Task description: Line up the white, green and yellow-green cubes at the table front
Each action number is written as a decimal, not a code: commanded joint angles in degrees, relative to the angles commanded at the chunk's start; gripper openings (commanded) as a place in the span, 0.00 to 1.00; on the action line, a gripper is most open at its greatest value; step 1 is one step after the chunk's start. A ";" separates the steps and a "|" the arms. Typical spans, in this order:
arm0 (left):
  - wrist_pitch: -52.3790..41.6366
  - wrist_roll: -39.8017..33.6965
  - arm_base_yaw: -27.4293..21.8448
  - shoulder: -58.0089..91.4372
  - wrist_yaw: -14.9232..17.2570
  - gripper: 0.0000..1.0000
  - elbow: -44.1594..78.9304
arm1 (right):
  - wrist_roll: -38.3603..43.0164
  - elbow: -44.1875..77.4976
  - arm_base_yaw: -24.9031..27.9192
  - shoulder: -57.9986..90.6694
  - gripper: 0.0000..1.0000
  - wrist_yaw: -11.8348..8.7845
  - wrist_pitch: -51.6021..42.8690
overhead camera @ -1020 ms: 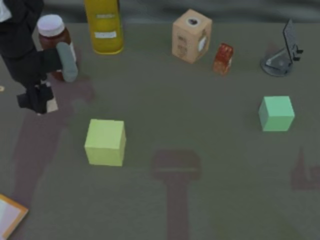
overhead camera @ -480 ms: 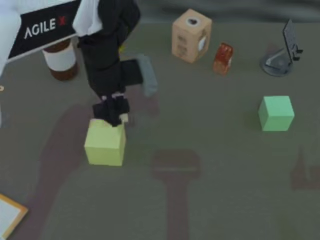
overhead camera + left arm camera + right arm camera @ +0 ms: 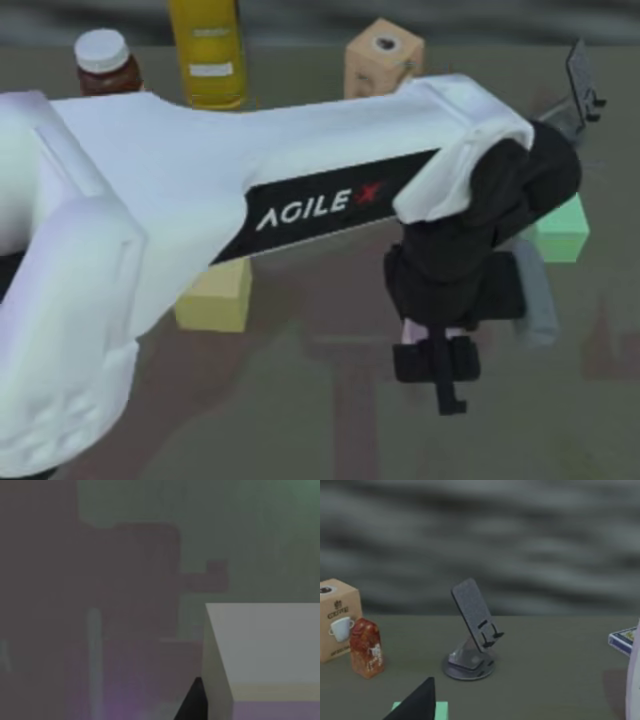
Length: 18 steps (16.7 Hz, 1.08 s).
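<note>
White cube [image 3: 265,650] between left fingers [image 3: 192,705]

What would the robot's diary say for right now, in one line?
left gripper: carrying white cube over table middle | yellow-green cube, green cube: resting | right arm: unseen

A grey phone stand [image 3: 472,640] sits upright on the olive bench [image 3: 550,655], its plate tilted back on a round base. Off to one side stands a tan carton [image 3: 337,617] printed with a cup, and a small red packet [image 3: 366,647] is just beside it, nearer the camera. A strip of the green cube [image 3: 440,711] shows at the frame edge, partly behind 1 dark finger [image 3: 417,705]. A blue-edged box [image 3: 625,640] pokes in at the opposite edge.
</note>
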 joint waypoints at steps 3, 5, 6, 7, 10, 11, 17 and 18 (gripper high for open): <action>-0.08 -2.87 -3.70 -0.44 -0.15 0.00 0.27 | 0.00 0.00 0.00 0.00 1.00 0.00 0.00; -0.08 -2.93 -3.78 -0.45 -0.16 0.00 0.28 | 0.00 0.00 0.00 0.00 1.00 0.00 0.00; -0.08 -2.93 -3.78 -0.45 -0.16 0.00 0.28 | 0.00 0.00 0.00 0.00 1.00 0.00 0.00; -0.04 -2.80 -3.62 -0.24 -0.08 0.00 0.15 | 0.00 0.00 0.00 0.00 1.00 0.00 0.00; 2.32 -2.80 -3.73 0.45 -0.13 0.00 -1.39 | 0.00 0.00 0.00 0.00 1.00 0.00 0.00; 4.11 -2.90 -3.71 1.05 -0.12 0.00 -2.45 | 0.00 0.00 0.00 0.00 1.00 0.00 0.00; 12.99 -3.11 -4.01 4.43 -0.11 0.00 -7.91 | 0.00 0.00 0.00 0.00 1.00 0.00 0.00; 12.99 -3.11 -4.01 4.43 -0.11 0.00 -7.91 | 0.00 0.00 0.00 0.00 1.00 0.00 0.00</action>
